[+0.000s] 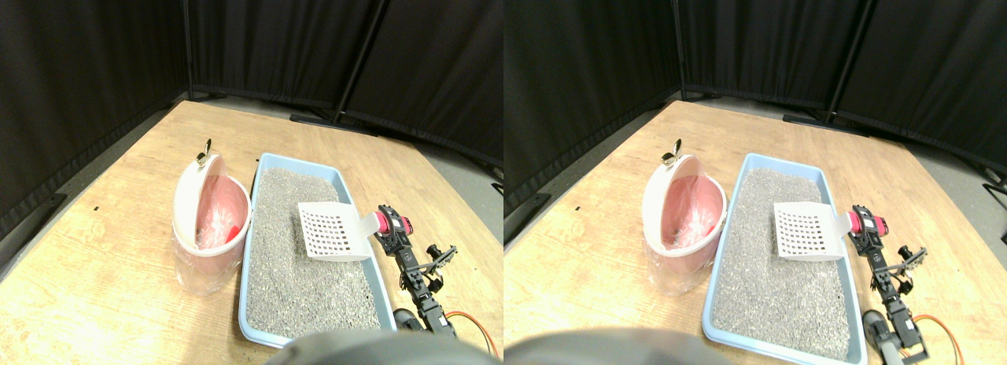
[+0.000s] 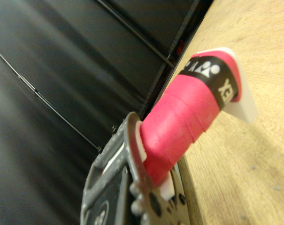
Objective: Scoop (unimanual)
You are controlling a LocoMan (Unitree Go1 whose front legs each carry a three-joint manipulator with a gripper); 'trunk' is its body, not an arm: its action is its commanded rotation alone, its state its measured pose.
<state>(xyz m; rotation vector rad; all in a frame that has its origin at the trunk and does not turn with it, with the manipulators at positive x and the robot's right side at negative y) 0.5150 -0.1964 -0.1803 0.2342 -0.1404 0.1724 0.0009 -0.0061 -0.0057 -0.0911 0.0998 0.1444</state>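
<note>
A pink bin (image 1: 211, 223) stood touching the left side of the blue litter tray (image 1: 250, 263). A white scoop (image 1: 334, 231) hung over the tray's right half. At the tray's right rim, the right gripper (image 1: 385, 223) clamped the scoop's pink handle (image 2: 179, 124).

The right manipulator (image 1: 417, 282) enters from about 5 o'clock and stretches up toward 11 o'clock as a chain of dark, jointed links. A small bracket juts off its side toward 3 o'clock partway along. An orange cable (image 1: 476, 327) loops away from its base at the lower edge. At the far end, the right gripper (image 1: 391, 226) sits at the tip, pointing toward 10 o'clock. In the wrist view, the dark jaw frame (image 2: 132, 187) closes around the base of a pink wrapped handle (image 2: 181, 124), which runs from the jaws toward 1 o'clock.
</note>
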